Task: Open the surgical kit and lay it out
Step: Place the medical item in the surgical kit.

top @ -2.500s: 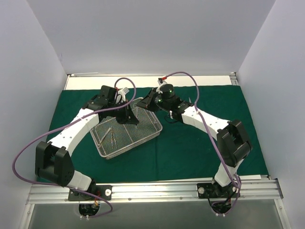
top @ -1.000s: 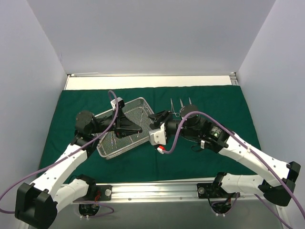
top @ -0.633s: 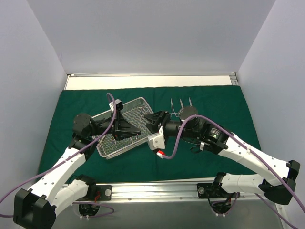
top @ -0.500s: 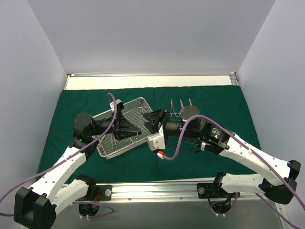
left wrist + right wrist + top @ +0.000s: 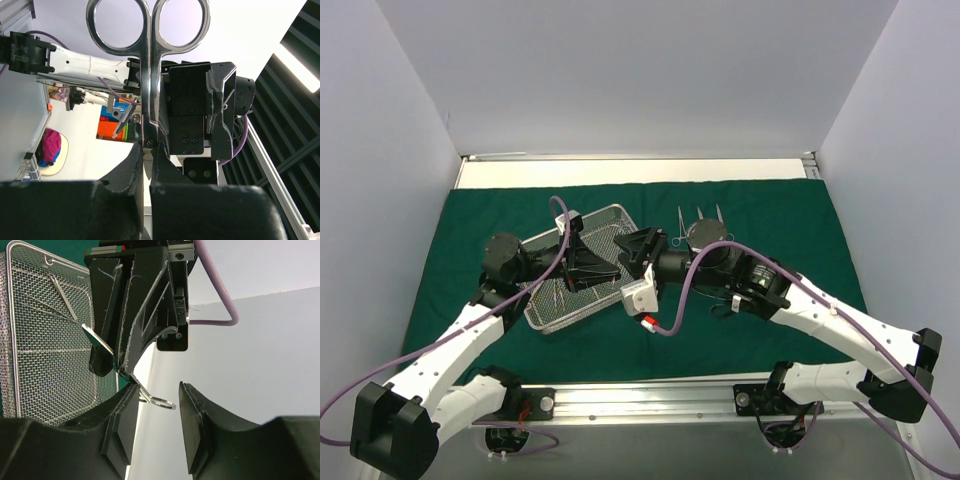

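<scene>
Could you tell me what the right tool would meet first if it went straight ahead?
Probably the scissors in the left tool: their ring handle sits just ahead of the open right tool.

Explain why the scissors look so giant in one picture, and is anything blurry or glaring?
Left wrist view: the scissors sit near the lens, held in the left hand, so they loom; the steel glints, and the dark fingers below are soft. Right wrist view: the wall is glaringly bright, the mesh tray sharp. Top external view: even light, faint shadows on the green cloth.

Overhead overlooks the tray [image 5: 548, 308]; close wrist views face each other.
</scene>
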Controlling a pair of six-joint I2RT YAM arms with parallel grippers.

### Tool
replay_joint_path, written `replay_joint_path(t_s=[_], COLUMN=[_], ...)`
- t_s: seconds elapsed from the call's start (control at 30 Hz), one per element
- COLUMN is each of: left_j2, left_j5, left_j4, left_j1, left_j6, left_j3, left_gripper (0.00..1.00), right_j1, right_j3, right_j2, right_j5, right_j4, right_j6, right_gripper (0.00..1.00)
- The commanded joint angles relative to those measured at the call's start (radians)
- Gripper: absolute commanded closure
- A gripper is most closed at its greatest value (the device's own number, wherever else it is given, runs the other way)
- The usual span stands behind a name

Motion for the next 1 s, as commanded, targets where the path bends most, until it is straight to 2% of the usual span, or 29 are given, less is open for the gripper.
replay_joint_path(t_s=[0.0,0.53,0.67,0.97], left_j2=[0.001,0.021,0.027,0.022], left_j5=[-0.011,-0.021,-0.026,-0.029], left_j4=[0.031,0.056,0.059,0.036], left_j1=[-0.013,-0.015,-0.013,-0.015], left_j6=[-0.162,-0.171,-0.174,-0.174], left_j3=[0.058,0.05,0.067,0.083], left_gripper=[0.98,0.98,0.98,0.98], right_j1=[0.004,-0.054,-0.063,-0.09], right_j3=[-0.005,-0.025,-0.047,-0.074], right_j2=[-0.021,-0.071,-0.08,-0.054], right_j5=[-0.008,-0.062,-0.074,-0.107], right_j4=[0.028,-0.028,-0.027,0.039], right_j6=[-0.011,0.009,0.012,0.026], right_gripper=[0.62,0.69,0.67,0.57])
